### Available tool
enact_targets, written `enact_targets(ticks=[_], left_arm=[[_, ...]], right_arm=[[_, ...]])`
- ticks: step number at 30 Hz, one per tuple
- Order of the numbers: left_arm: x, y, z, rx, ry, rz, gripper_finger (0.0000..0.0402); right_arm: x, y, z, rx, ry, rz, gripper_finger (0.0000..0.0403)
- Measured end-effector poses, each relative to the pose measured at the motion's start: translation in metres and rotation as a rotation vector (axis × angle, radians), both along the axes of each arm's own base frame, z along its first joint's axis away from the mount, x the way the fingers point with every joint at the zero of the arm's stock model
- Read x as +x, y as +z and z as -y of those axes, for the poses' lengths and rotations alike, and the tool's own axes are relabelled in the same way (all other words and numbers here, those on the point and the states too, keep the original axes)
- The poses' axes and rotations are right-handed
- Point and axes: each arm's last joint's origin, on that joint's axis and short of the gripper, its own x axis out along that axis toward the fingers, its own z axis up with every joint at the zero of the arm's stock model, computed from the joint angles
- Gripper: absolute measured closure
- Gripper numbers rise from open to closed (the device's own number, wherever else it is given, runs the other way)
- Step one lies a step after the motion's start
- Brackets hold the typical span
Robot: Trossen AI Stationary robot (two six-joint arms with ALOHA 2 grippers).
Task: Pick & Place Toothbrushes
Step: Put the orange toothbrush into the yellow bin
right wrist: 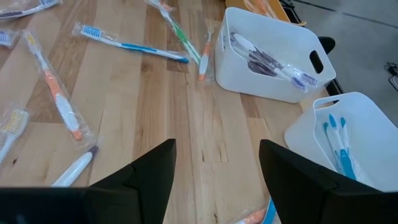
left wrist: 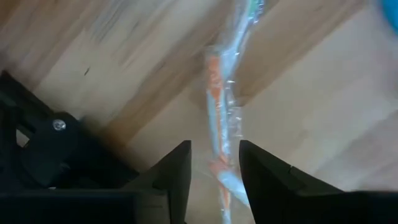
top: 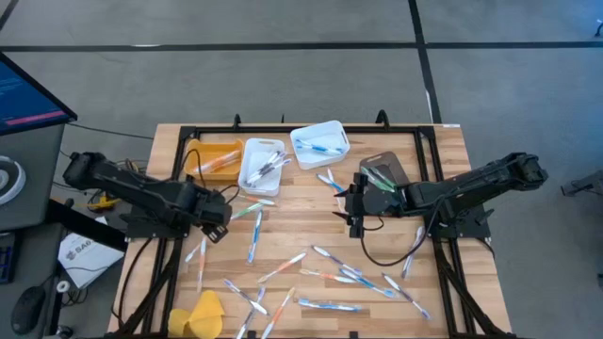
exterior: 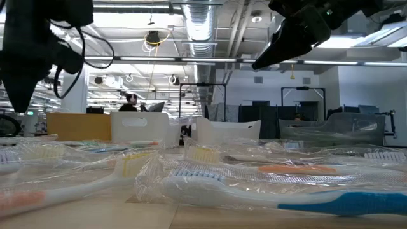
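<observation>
Wrapped toothbrushes (exterior: 267, 191) lying closest to the low camera, clear film over white, orange and blue handles. Scattered across the wooden worktop (top: 292, 226) seen from above, mostly from 4 to 8 o'clock. Orange bin (top: 215, 158), white bin (top: 263, 166) and second white bin (top: 320, 143) lined up near 12 o'clock, each holding a few brushes; brown bin (top: 383, 171) toward 1 o'clock. Yellow cloth lump (top: 200, 315) at 7 o'clock, by the edge.

Left claw (top: 219, 218) at about 9 o'clock, low over the wood, fingers (left wrist: 176, 174) partly apart and hovering above an orange-handled wrapped toothbrush (left wrist: 219, 130) flat on the boards; no contact with the film, nothing lifted.

Right claw (top: 356, 202) near 2 o'clock, just beside the brown bin, raised above the boards, fingers (right wrist: 146, 171) partly apart and holding nothing, pointed toward the two white bins.
</observation>
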Motion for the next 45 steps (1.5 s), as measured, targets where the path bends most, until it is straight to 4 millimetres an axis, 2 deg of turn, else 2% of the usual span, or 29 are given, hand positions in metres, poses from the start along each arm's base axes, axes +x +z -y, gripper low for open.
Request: enact_targets(ticks=[7,11,21,30,36,45], left_arm=[[-0.003,-0.009,0.000,-0.022,0.003,-0.015,0.0255],[-0.003,-0.020,0.002,-0.083,-0.006,-0.001,0.0239],[-0.008,-0.040,0.001,-0.090,-0.008,0.014,0.0202],[-0.014,-0.059,0.001,-0.138,-0.010,0.021,0.0194],[-0.021,-0.067,-0.001,-0.125,-0.001,-0.007,0.0226],[-0.021,-0.067,-0.002,-0.082,-0.001,-0.004,0.0337]], right_arm=[[0.000,0.000,0.000,0.001,0.000,0.004,0.0177],[0.000,0.000,0.000,0.001,0.000,0.004,0.0177],[0.000,0.000,0.000,0.001,0.000,0.004,0.0177],[0.000,0.000,0.000,0.000,0.000,0.004,0.0177],[0.000,0.000,0.000,0.000,0.000,0.004,0.0177],[0.000,0.000,0.000,0.000,0.000,0.004,0.0177]])
